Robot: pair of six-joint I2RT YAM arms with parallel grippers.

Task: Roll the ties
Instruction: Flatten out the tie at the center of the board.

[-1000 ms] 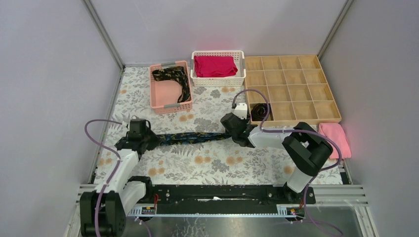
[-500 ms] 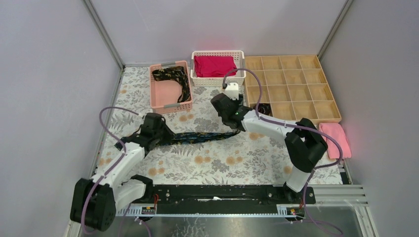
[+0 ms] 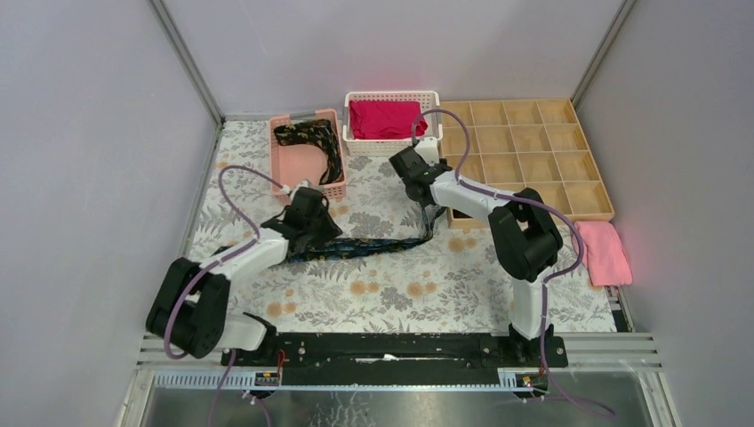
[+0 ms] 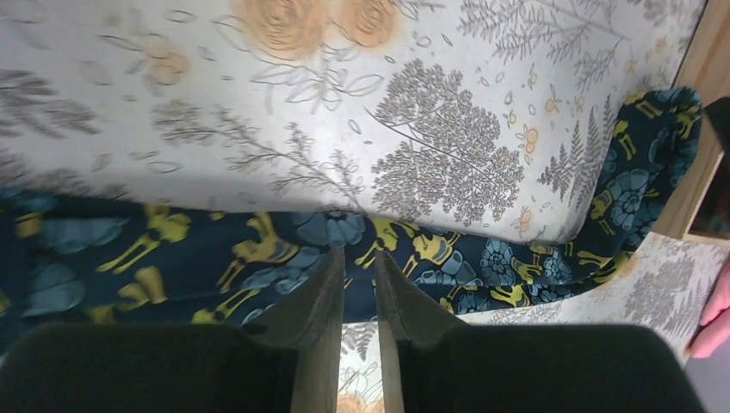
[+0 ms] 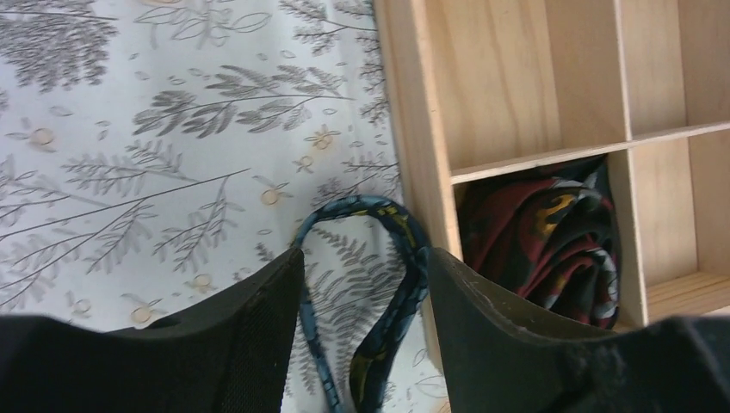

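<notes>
Three ties (image 3: 373,246), left jaws nearly closed, hold unclear, right jaws spread around one.

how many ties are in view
3. A flat tie lies across the table, a loose tie in the pink basket, a rolled tie in a wooden tray compartment; others may be hidden.

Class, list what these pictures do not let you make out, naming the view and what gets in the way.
Top view: the right arm largely covers the rolled tie in the wooden tray.
Left wrist view: whether the left end effector pinches the flat tie; its fingers cover the contact.
Right wrist view: whether the right end effector grips that tie's loop; the bottom edge cuts it off.
</notes>
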